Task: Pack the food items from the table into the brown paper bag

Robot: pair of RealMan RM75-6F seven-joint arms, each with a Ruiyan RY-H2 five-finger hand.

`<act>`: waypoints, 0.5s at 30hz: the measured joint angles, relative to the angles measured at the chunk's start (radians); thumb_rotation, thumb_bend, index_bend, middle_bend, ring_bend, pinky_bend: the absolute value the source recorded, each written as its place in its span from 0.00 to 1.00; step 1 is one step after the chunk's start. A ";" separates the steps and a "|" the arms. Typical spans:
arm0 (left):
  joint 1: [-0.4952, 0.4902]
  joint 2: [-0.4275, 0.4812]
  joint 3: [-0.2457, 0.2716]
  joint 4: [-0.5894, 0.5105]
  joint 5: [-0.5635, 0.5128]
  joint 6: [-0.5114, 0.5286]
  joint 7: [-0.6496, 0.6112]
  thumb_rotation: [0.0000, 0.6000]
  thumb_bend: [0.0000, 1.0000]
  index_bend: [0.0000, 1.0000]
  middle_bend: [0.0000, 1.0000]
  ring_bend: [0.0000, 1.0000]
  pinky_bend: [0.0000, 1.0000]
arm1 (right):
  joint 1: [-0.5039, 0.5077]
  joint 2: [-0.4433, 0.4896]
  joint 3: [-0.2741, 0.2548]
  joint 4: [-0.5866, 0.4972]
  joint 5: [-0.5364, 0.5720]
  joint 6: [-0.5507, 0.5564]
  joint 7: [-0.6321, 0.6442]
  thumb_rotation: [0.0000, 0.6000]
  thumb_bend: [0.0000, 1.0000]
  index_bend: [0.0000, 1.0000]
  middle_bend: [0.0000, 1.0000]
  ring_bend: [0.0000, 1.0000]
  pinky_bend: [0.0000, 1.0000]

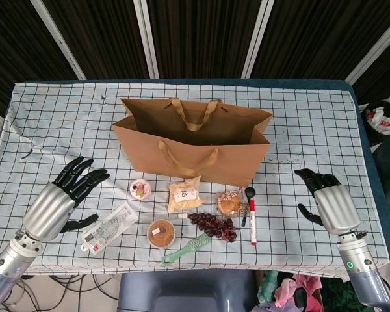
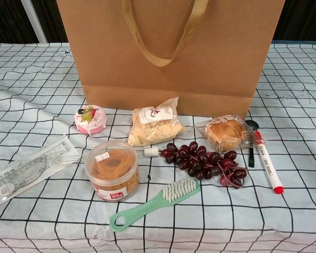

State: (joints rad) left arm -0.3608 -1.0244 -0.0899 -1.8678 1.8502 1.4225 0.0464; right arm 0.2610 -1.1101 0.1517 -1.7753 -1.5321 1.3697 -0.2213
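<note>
The brown paper bag (image 1: 194, 146) stands open mid-tabletop. Grapes (image 2: 205, 162), a wrapped bun (image 2: 225, 133) and a snack packet (image 2: 154, 125) lie toward the front edge. Left hand (image 1: 68, 188) and right hand (image 1: 322, 195) hover empty, fingers spread.

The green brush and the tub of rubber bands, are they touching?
Apart. The chest view shows checked tablecloth between the green brush and the tub of rubber bands; the brush lies in front of the tub, nearer the camera.
</note>
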 measured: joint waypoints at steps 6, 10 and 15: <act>-0.007 0.003 -0.008 -0.022 0.003 0.005 0.018 1.00 0.10 0.13 0.17 0.01 0.04 | -0.001 0.009 -0.010 -0.003 -0.003 -0.003 -0.001 1.00 0.20 0.20 0.21 0.29 0.30; -0.006 0.020 -0.008 -0.040 -0.002 0.002 0.037 1.00 0.10 0.12 0.17 0.01 0.04 | 0.001 0.008 -0.013 -0.001 -0.002 -0.005 -0.002 1.00 0.20 0.20 0.21 0.29 0.30; 0.005 0.013 0.002 -0.018 0.001 0.022 0.021 1.00 0.10 0.12 0.17 0.01 0.04 | -0.003 0.004 -0.028 -0.003 -0.002 -0.012 0.007 1.00 0.20 0.20 0.21 0.29 0.30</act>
State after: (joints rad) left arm -0.3559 -1.0117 -0.0880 -1.8862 1.8510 1.4447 0.0671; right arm 0.2582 -1.1058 0.1238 -1.7782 -1.5337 1.3581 -0.2140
